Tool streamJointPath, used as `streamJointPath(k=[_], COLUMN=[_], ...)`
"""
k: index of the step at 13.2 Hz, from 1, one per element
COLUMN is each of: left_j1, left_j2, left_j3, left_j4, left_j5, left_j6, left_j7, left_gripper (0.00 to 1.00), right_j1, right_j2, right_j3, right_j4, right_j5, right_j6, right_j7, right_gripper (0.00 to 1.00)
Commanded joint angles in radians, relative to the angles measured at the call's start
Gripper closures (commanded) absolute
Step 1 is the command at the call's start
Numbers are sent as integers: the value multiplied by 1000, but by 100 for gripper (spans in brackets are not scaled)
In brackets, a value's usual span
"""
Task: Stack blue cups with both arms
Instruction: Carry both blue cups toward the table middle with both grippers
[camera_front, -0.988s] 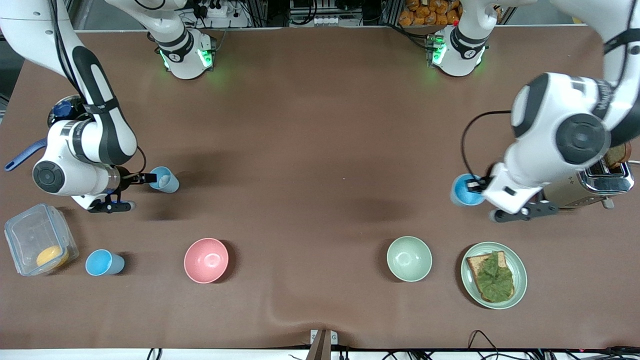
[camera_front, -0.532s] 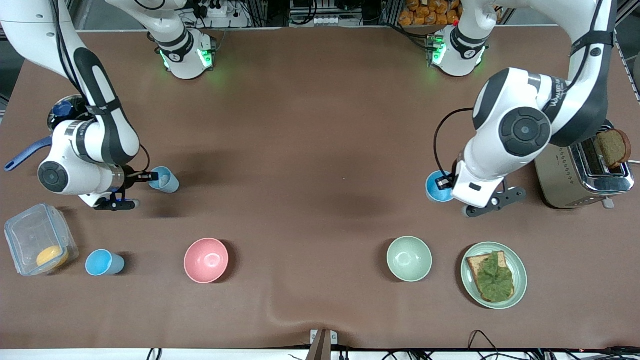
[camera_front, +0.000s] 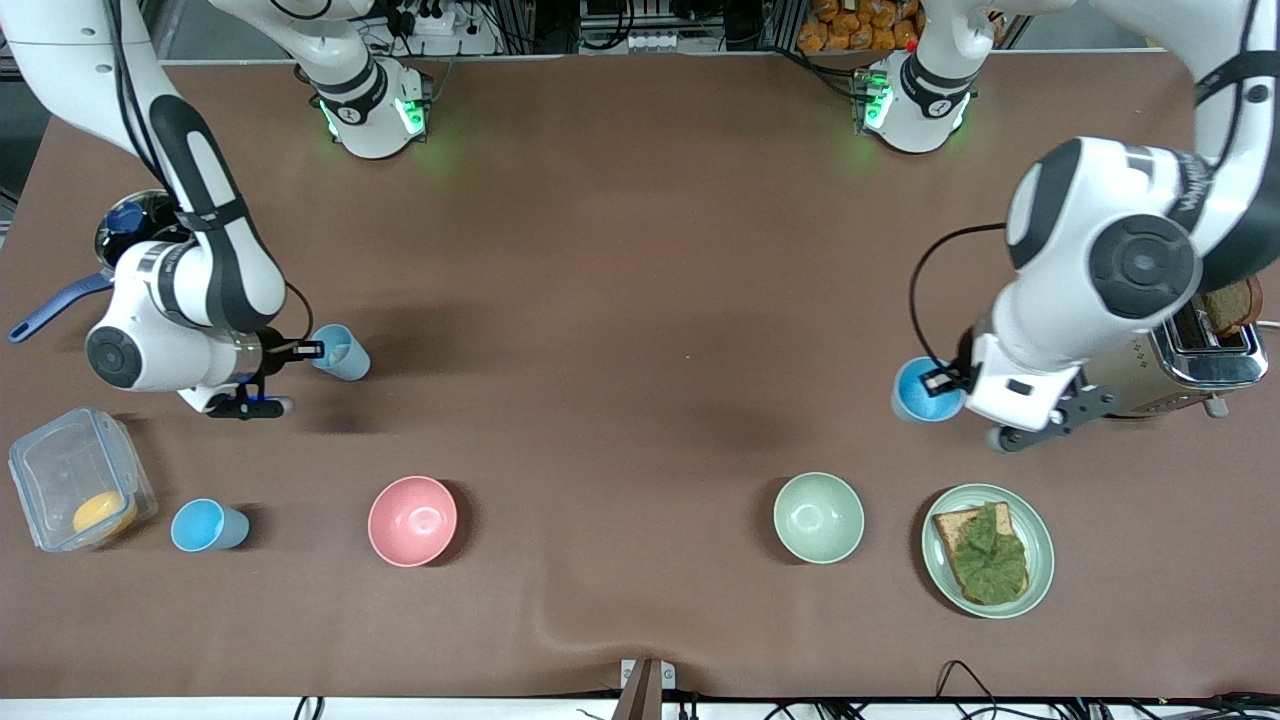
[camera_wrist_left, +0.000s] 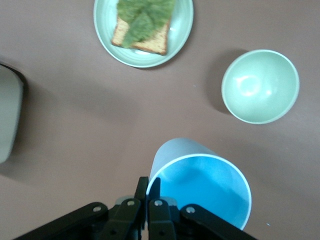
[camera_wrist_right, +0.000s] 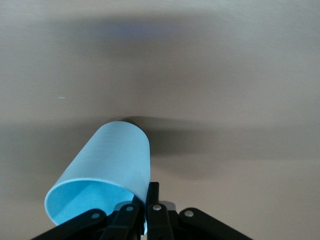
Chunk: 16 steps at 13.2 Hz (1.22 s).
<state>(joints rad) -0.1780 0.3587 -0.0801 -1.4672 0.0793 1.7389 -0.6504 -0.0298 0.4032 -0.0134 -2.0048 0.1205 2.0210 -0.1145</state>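
My right gripper (camera_front: 312, 350) is shut on the rim of a paler blue cup (camera_front: 341, 353) and holds it tilted just above the table at the right arm's end. In the right wrist view the gripper (camera_wrist_right: 147, 192) pinches the cup's wall (camera_wrist_right: 112, 155). My left gripper (camera_front: 940, 380) is shut on the rim of a brighter blue cup (camera_front: 922, 392), held over the table beside the toaster. In the left wrist view the gripper (camera_wrist_left: 148, 184) pinches that cup (camera_wrist_left: 200, 182). A third blue cup (camera_front: 205, 525) stands on the table, nearer the front camera.
A pink bowl (camera_front: 412, 520) and a pale green bowl (camera_front: 818, 517) sit nearer the front camera. A plate with toast and lettuce (camera_front: 940, 570) lies beside the green bowl. A toaster (camera_front: 1190, 375) stands at the left arm's end. A clear container (camera_front: 60, 470) stands beside the third cup.
My left arm swung with its cup toward the table's middle, then back toward the toaster. My right gripper shifted slightly toward the middle with its cup.
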Motion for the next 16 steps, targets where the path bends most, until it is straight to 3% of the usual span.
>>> streamJointPath(k=[1, 5, 8, 10, 13, 16], left_j1=[6, -9, -49, -66, -95, -118], left_j2=[13, 26, 60, 75, 97, 108], left_j3=[-1, 0, -10, -12, -15, -20], left_j4=[22, 24, 25, 28, 28, 27], left_j5=[16, 13, 8, 0, -4, -9], left_j6=[-16, -16, -4, 16, 51, 67], left_j7=[20, -11, -133, -175, -262, -276], left_gripper=[100, 100, 100, 100, 100, 100], right_j1=[71, 296, 485, 576, 652, 680], right_j2=[-3, 17, 109, 189, 270, 298], right_j3=[-2, 0, -2, -2, -2, -2], right_j4=[72, 217, 319, 421, 512, 529], right_j5=[62, 166, 296, 303, 303, 329], right_j6=[-80, -156, -117, -85, -79, -27], right_j7=[62, 439, 683, 830, 933, 931], right_gripper=[100, 100, 100, 100, 100, 100])
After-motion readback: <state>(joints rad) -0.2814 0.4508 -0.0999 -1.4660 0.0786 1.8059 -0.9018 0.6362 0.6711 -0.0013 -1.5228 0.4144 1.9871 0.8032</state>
